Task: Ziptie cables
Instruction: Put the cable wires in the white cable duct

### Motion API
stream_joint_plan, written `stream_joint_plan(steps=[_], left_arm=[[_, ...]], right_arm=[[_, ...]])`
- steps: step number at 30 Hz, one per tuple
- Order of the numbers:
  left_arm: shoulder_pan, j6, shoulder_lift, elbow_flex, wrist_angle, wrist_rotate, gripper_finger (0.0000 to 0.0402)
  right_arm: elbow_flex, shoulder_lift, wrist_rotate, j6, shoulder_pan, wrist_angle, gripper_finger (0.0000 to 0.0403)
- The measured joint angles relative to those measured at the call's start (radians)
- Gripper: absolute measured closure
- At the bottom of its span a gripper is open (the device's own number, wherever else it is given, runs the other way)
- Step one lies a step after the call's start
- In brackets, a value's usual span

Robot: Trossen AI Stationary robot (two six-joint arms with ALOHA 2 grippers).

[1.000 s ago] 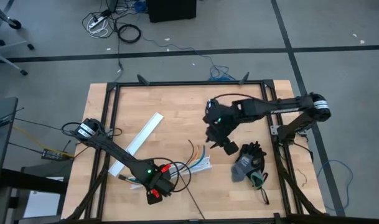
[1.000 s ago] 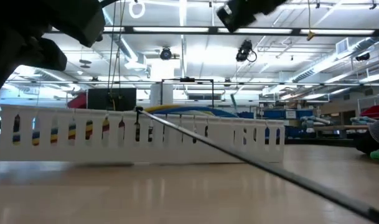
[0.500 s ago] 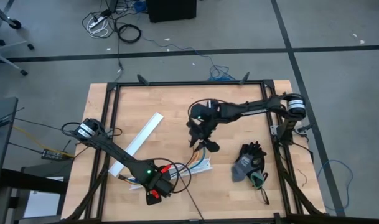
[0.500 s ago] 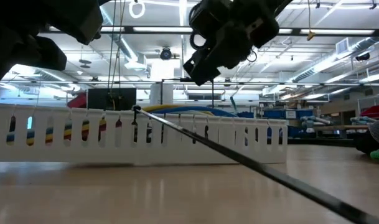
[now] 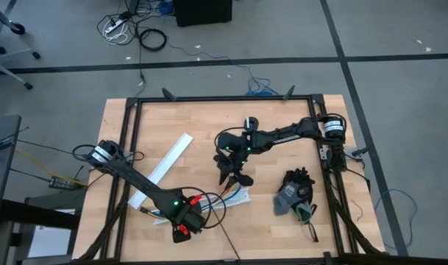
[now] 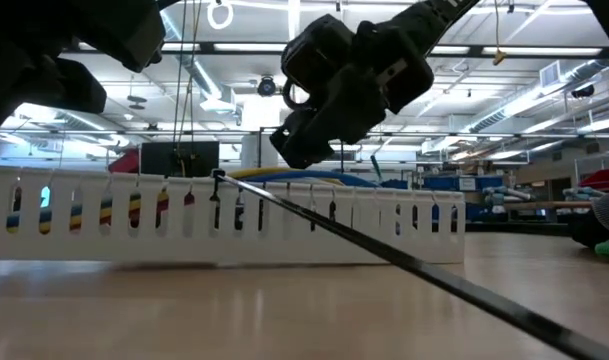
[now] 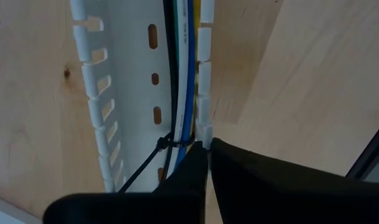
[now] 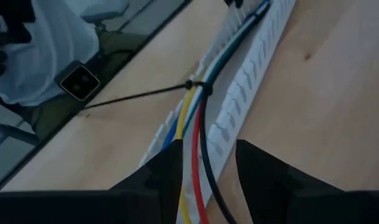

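I see a light butcher-block table [image 5: 187, 118] with a black frame, on a grey floor with dark tape lines and loose cords near a black box at the far edge. Low view looks into a big hall: ceiling strip lights, shelving, blue bins.

On the table: one long smooth white strip lying diagonally toward the left, a shorter slotted channel [image 5: 237, 196] near the front centre, and a dark glove heap [image 5: 295, 191] with green trim toward the right.

The cables [image 8: 195, 118] (red, yellow, blue, green, black visible) run along inside the shorter channel. A ziptie [image 8: 139, 94] is looped around the bundle, its head sits on the wires and the tail sticks out sideways across the wood. Left wrist view shows another ziptie [image 7: 153, 160] cinched round the wires [image 7: 180, 93] near the channel's end. In the low view a thin black strip [image 6: 384, 255] slants up off the table in front of the channel wall.

Left gripper [image 5: 185, 223] sits low at the front edge, arm stretched diagonally from the left mount, fingers [image 7: 189, 171] clenched together right at the channel edge by the ziptie; can't tell if the tail is pinched between them.

Right gripper [image 5: 234, 179] reaches in from the right mount, elbow folded, wrist pitched down, hovering over the far end of the short channel. Its fingers [image 8: 161, 171] stand parted, straddling the cables from above, holding nothing.
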Motion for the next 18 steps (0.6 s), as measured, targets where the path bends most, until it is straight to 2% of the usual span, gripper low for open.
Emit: stream_joint_plan(steps=[10,18], left_arm=[[0.000,0.001,-0.001,0.000,0.000,-0.001,0.0401],[-0.001,-0.002,-0.001,0.000,0.002,-0.002,0.0401]], right_arm=[[-0.002,0.065,-0.001,0.008,0.001,-0.054,0.0260],[0.000,0.065,0.021,0.006,0.001,-0.104,0.0260]])
